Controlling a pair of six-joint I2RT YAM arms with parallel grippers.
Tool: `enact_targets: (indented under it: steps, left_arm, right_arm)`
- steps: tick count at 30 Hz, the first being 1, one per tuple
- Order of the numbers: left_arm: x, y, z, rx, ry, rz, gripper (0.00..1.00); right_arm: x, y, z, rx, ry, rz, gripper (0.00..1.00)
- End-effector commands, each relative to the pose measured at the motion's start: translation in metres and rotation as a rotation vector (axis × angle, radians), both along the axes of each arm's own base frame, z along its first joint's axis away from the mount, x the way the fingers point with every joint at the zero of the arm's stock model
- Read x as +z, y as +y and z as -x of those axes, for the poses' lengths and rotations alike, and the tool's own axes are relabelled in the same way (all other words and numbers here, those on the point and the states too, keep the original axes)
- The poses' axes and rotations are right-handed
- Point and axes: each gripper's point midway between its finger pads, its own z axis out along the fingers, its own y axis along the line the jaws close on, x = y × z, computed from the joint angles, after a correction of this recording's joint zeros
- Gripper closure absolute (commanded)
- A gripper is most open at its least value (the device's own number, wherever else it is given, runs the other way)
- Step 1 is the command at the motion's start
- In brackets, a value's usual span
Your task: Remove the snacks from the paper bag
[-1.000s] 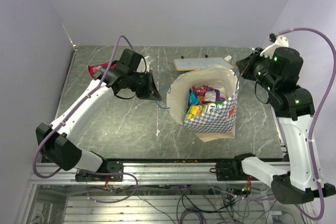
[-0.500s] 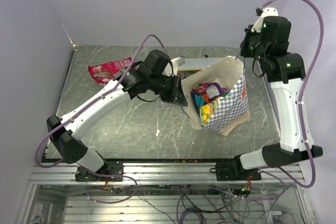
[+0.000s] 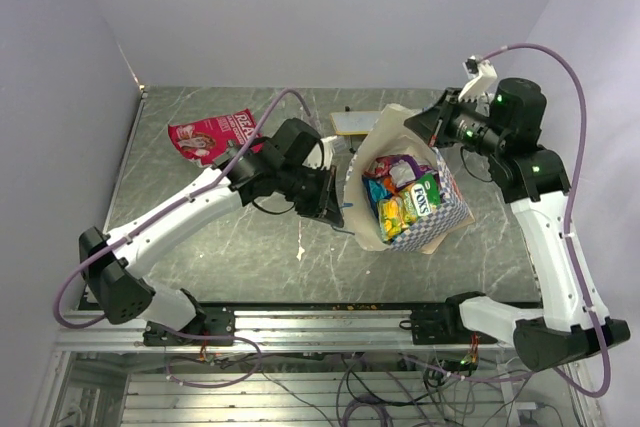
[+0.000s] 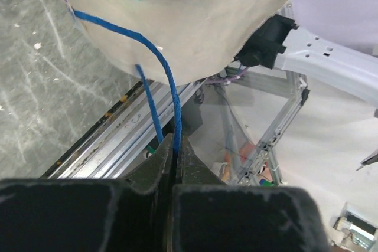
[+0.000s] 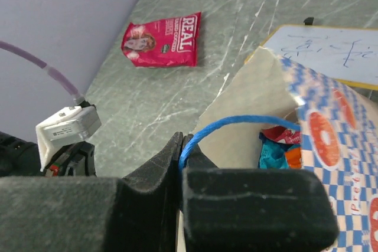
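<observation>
1. Grey marbled table (image 3: 200,247): it carries everything I list below.

2. Paper bag (image 3: 448,215): blue-and-white checkered with a cream inside. It sits right of centre between my two arms, tilted, with its mouth spread open toward the overhead camera. I cannot tell whether its base rests on the table.

3. Cream board (image 3: 352,123): lies flat at the far edge, just behind the bag.

4. Red-pink packet (image 3: 212,134): lies flat on the table at the far left, well apart from the bag.

5. Snacks (image 3: 405,192): I see a heap inside the bag. It includes a green packet (image 3: 425,193), a yellow one (image 3: 393,215), a purple one (image 3: 400,165), and some blue and orange.

6. Left gripper (image 4: 175,146): its fingers are pressed together on the thin blue cord handle (image 4: 168,81) at the bag's near-left rim.

7. Right gripper (image 5: 182,151): its fingers are pinched closed on the other blue cord handle (image 5: 236,123) at the far rim.
</observation>
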Motion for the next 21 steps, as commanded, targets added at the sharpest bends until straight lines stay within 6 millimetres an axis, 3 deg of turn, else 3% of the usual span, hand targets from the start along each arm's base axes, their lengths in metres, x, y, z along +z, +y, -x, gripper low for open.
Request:
enact_targets:
  steps: [1, 6, 11, 17, 21]
  left_arm:
    - [0.001, 0.019, 0.009, -0.011, -0.046, -0.028, 0.93]
    - [0.006, 0.011, 0.015, -0.055, -0.028, 0.022, 0.93]
    - [0.027, -0.002, 0.015, -0.113, -0.027, 0.074, 0.93]
    - [0.042, -0.009, 0.019, -0.133, -0.027, 0.143, 0.93]
    - [0.048, -0.013, 0.024, -0.156, -0.004, 0.177, 0.93]
  right_arm:
    - [0.044, -0.007, 0.006, -0.056, -0.099, -0.057, 1.00]
    - [0.047, -0.027, 0.009, -0.174, -0.056, -0.020, 1.00]
    - [0.059, -0.011, 0.023, -0.101, -0.078, -0.139, 1.00]
    - [0.039, 0.000, 0.032, -0.069, 0.023, -0.233, 1.00]
    - [0.026, -0.012, 0.028, -0.139, 0.092, -0.157, 1.00]
